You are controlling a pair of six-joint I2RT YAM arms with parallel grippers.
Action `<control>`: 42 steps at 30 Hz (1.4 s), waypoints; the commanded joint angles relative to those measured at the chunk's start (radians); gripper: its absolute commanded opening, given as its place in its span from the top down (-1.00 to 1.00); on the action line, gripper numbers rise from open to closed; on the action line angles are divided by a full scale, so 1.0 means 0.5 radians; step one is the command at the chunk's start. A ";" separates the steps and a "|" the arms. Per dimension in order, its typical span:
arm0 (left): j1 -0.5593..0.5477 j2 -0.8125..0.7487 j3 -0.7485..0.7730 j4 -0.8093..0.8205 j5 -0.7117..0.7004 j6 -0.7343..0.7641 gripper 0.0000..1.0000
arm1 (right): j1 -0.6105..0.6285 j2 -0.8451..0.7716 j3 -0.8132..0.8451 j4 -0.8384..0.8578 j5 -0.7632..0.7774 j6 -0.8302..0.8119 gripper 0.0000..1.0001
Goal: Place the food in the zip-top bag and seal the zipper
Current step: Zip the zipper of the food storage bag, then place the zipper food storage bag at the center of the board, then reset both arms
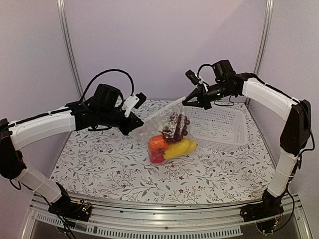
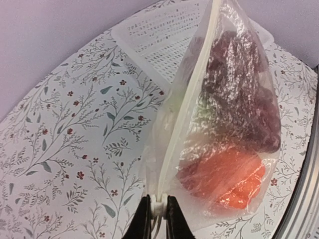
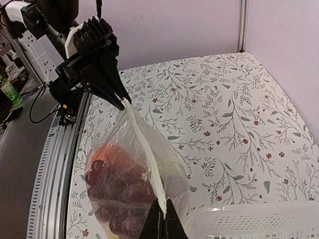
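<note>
- Top external view: I see the zip-top bag (image 1: 167, 130) held up between the two arms over the middle of the counter (image 1: 99, 159). Its mouth edge is uppermost and stretched in a line that rises from left to right.
- The zipper (image 1: 162, 110) runs as a pale strip along that top edge, from the left fingers (image 1: 130, 122) to the right fingers (image 1: 193, 102).
- All the food I can make out is inside the bag. The dark red grape bunch (image 1: 177, 125) sits highest, with the orange fruit (image 1: 157, 142) below it on the left. A yellow piece (image 1: 180, 148) lies on the right and the red pepper (image 1: 156, 158) is lowest.
- The bag's bottom reaches down to the counter. I cannot tell whether it rests there or only hangs.
- The white basket (image 1: 222, 127) stands on the counter just beside the bag, on its right.
- Left wrist view: the left fingers pinch one end of the zipper, and a small white bit of the strip shows between the tips. The strip runs taut away from them, with the grapes and orange fruit behind crinkled plastic to its right.
- Right wrist view: the right fingers pinch the other end of the zipper, their tips nearly together on the thin edge. The strip leads off to the left fingers at the far end.
- I cannot tell whether the strip is pressed closed along its whole length.
</note>
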 commanded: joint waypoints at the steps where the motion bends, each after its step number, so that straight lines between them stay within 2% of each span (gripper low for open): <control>1: 0.129 0.037 0.210 -0.024 -0.333 0.206 1.00 | -0.023 0.336 0.504 0.058 -0.149 0.060 1.00; 4: 0.135 0.001 0.220 -0.036 -0.455 0.324 1.00 | -0.018 0.477 0.671 0.070 -0.196 0.075 1.00; 6: 0.132 -0.036 0.141 -0.045 -0.404 0.370 1.00 | -0.007 0.522 0.615 0.093 -0.228 0.042 0.97; 10: 0.099 -0.103 -0.099 -0.049 -0.121 0.299 0.96 | 0.066 0.511 0.259 0.084 -0.248 -0.155 0.89; 13: 0.027 -0.122 -0.363 0.017 -0.046 0.170 0.87 | 0.151 0.489 -0.048 0.055 -0.172 -0.365 0.86; 16: -0.139 -0.113 -0.562 0.043 0.009 0.087 0.77 | 0.241 0.484 -0.258 -0.063 -0.143 -0.548 0.79; 19: -0.326 -0.073 -0.641 0.076 0.069 -0.030 0.66 | 0.314 0.429 -0.431 -0.133 -0.094 -0.662 0.59; 21: -0.406 -0.009 -0.642 0.086 0.083 -0.113 0.51 | 0.359 0.392 -0.509 -0.160 -0.025 -0.695 0.42; 25: -0.449 0.061 -0.590 0.004 0.102 -0.169 0.11 | 0.397 0.336 -0.563 -0.412 0.065 -0.762 -0.07; 26: -0.451 0.055 -0.575 -0.050 0.109 -0.167 -0.05 | 0.397 0.311 -0.594 -0.476 0.104 -0.799 -0.13; 28: -0.453 0.022 -0.527 -0.151 0.139 -0.151 -0.17 | 0.395 0.221 -0.690 -0.543 0.200 -0.848 -0.24; 30: -0.453 -0.034 -0.491 -0.232 0.130 -0.136 -0.20 | 0.393 0.078 -0.784 -0.575 0.301 -0.871 -0.36; 34: -0.437 -0.188 -0.410 -0.237 -0.058 -0.035 -0.21 | 0.355 -0.183 -0.750 -0.650 0.367 -0.853 -0.45; 38: -0.372 -0.272 -0.286 -0.142 -0.350 0.002 -0.22 | 0.153 -0.351 -0.514 -0.451 0.295 -0.558 -0.54; 40: -0.336 -0.280 -0.188 -0.108 -0.606 -0.008 -0.30 | -0.036 -0.435 -0.439 -0.177 0.326 -0.270 -0.95; 42: -0.304 -0.266 -0.071 -0.078 -0.922 -0.045 -0.48 | -0.230 -0.501 -0.420 0.135 0.425 0.050 -0.98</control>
